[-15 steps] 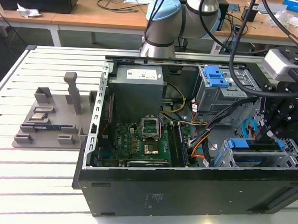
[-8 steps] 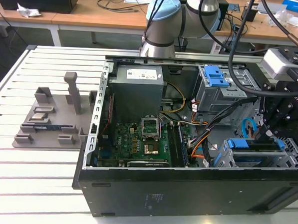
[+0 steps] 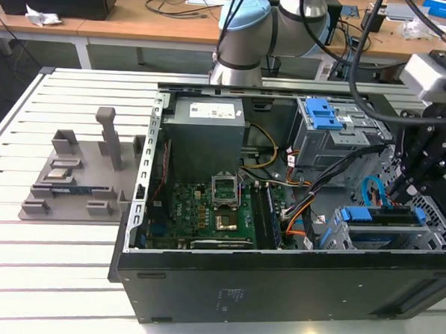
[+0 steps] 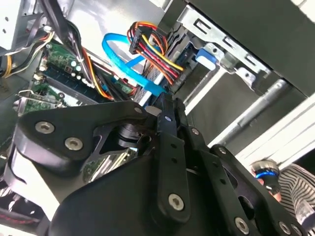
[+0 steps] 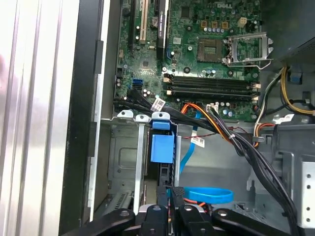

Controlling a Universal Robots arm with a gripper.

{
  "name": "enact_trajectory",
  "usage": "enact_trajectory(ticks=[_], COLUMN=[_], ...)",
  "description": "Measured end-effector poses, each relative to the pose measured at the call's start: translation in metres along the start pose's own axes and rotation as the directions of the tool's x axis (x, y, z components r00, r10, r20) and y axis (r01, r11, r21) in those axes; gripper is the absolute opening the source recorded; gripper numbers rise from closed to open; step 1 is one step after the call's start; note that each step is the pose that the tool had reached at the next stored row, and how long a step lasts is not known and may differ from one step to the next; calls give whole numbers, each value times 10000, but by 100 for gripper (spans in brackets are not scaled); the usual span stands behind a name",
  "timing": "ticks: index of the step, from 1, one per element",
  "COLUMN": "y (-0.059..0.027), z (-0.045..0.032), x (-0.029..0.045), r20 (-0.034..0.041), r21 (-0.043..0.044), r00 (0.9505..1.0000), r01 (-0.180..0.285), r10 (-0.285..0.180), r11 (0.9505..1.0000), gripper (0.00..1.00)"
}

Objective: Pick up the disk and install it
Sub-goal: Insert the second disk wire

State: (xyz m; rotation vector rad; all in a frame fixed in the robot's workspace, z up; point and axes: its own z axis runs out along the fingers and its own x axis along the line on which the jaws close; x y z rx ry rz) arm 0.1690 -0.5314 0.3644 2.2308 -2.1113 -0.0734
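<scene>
An open computer case (image 3: 277,282) lies on the slatted bench (image 3: 46,255); the gripper (image 3: 413,184) hangs at about three o'clock in the exterior view, over the drive cage; the disk (image 3: 385,217), edged by its blue bracket, sits on edge in that cage, directly beneath the gripper; in the first wrist view the gripper (image 5: 170,204) fingers look drawn together just above the disk (image 5: 162,147); a blue cable (image 5: 209,195) loops beside them; the motherboard (image 3: 206,211) lies at nine o'clock of the cage.
</scene>
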Motion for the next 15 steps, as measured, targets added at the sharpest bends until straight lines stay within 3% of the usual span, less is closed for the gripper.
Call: enact_trajectory(ticks=[2, 3, 4, 7, 15], y=[5, 10, 15, 24, 25], z=[-62, -115, -187, -295, -306], x=[-2, -2, -2, -1, 0], r20=[0, 0, 0, 0, 10], r21=[0, -1, -1, 0, 0], r00=[10000, 10000, 10000, 10000, 10000], r01=[-1, 0, -1, 0, 1], r10=[1, 0, 1, 0, -1], r11=[10000, 10000, 10000, 10000, 10000], gripper=[16, 10, 10, 10, 10])
